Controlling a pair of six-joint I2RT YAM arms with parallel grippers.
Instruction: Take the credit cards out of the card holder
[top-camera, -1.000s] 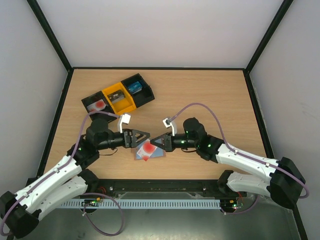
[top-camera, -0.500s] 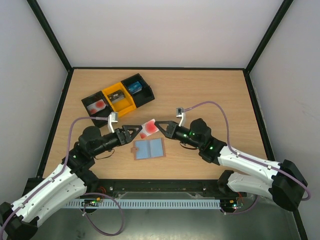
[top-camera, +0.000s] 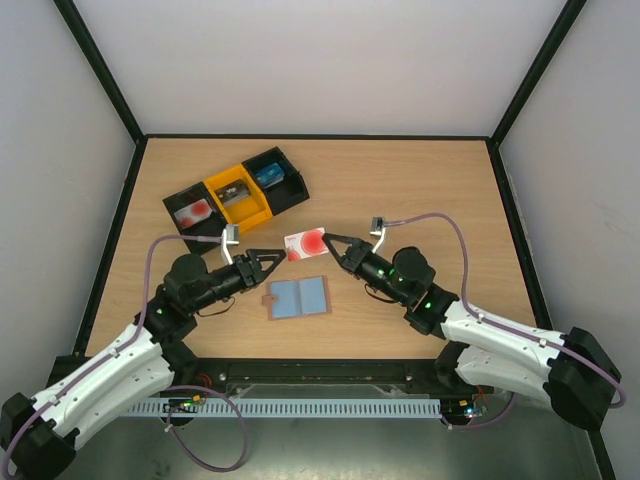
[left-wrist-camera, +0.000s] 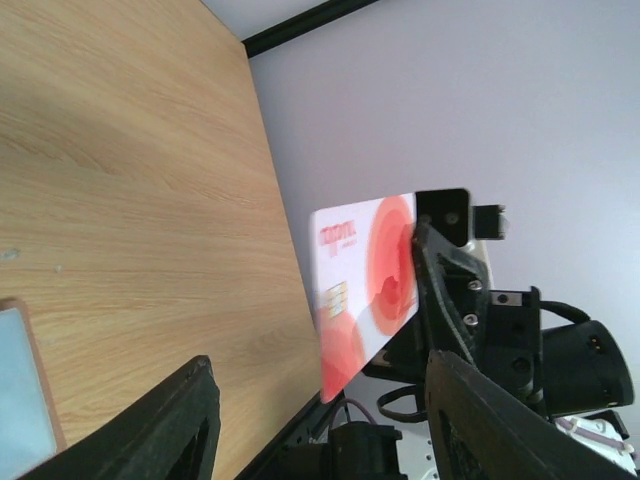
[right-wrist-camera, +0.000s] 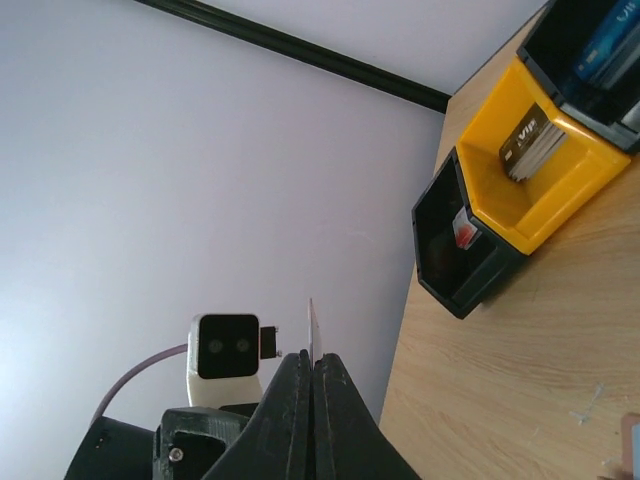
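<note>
1. From the top camera you see the holder (top-camera: 297, 297) lying open and flat on the table (top-camera: 420, 180), near the front edge, between the two arms. The card (top-camera: 305, 244), white with a red disc, hangs in the air just beyond the holder and clear of it. Your right gripper (top-camera: 330, 243) is clamped on the card's right edge. Your left gripper (top-camera: 275, 266) sits just left of the card, jaws spread, grasping nothing. Its upper finger comes close to the card's left edge, but you cannot tell from here whether they touch. The black-and-yellow tray (top-camera: 235, 195) stands at the back left, well apart from the holder.

2. From the left wrist you see the card tilted in mid-frame, showing red discs, red lettering and a small gold chip. The right gripper's black fingers pinch its right side. Your own left fingers (left-wrist-camera: 190, 420) stand wide apart at the bottom corners. The card's lower end shows between them, unpinched. A corner of the holder lies on the wood at the bottom left.

3. From the right wrist you see the card edge-on, a thin line rising from the tightly closed fingers. Just left of it sits the left wrist's white camera (right-wrist-camera: 228, 345). The tray is at the right, with a dark card (right-wrist-camera: 528, 143) standing in its yellow section.
</note>
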